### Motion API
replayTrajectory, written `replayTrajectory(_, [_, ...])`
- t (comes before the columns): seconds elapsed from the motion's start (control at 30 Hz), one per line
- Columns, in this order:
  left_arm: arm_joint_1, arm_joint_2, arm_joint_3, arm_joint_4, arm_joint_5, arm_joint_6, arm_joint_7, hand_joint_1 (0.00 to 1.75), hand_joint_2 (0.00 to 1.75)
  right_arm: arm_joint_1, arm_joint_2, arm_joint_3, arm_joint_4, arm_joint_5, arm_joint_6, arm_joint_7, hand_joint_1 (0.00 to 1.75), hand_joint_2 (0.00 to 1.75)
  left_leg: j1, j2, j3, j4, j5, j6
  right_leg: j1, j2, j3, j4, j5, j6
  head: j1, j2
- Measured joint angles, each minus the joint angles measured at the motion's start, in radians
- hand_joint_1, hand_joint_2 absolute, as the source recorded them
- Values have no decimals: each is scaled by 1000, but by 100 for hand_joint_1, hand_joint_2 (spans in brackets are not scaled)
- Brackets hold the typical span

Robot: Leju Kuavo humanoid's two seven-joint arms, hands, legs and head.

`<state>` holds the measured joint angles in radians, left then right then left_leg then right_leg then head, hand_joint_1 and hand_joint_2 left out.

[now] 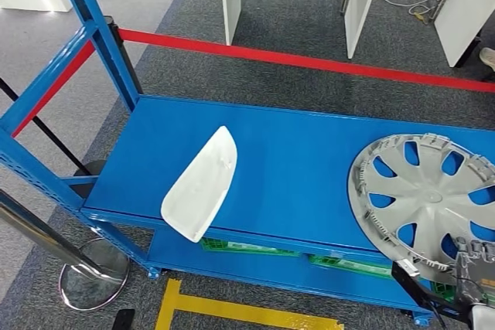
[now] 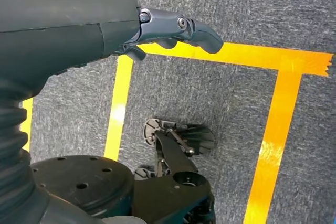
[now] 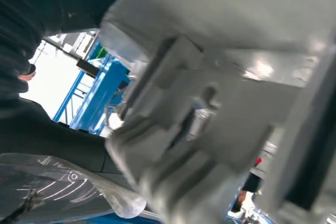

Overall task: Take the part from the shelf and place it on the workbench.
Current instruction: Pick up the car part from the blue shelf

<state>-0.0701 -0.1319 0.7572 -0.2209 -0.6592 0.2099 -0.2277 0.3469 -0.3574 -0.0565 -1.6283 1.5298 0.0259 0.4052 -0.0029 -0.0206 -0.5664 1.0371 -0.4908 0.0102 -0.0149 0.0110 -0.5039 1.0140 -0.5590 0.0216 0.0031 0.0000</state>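
Grey carpet runs under a blue shelf, with a red barrier tape stretched behind it and yellow floor tape in front. On the shelf lie a white cover, overhanging the front edge, and a silver hubcap at the right end. The right hand sits at the hubcap's near rim; whether it grips it I cannot tell. The left hand hangs over the floor, fingers apart, holding nothing.
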Motion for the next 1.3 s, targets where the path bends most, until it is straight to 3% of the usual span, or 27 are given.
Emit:
replayTrajectory(0.9, [-4,-4,0,0,-7,5,-9,0,175,-31,9,-12,54,28,-60,-56,175,175,0,0,0,0,0,0,0,0,2,0,0,0,0,0])
replayTrajectory(1.1, [5,-3,14,0,35,-22,-46,0,175,9,45,6,-45,-42,-288,-151,175,175,0,4,1,0,1,0,0,5,11,1,2,1,0,0])
replayTrajectory(1.3, [13,-3,45,0,55,-39,-77,0,175,20,65,102,-235,-246,-504,-259,175,175,1,1,1,0,1,1,1,1,1,1,1,1,0,0])
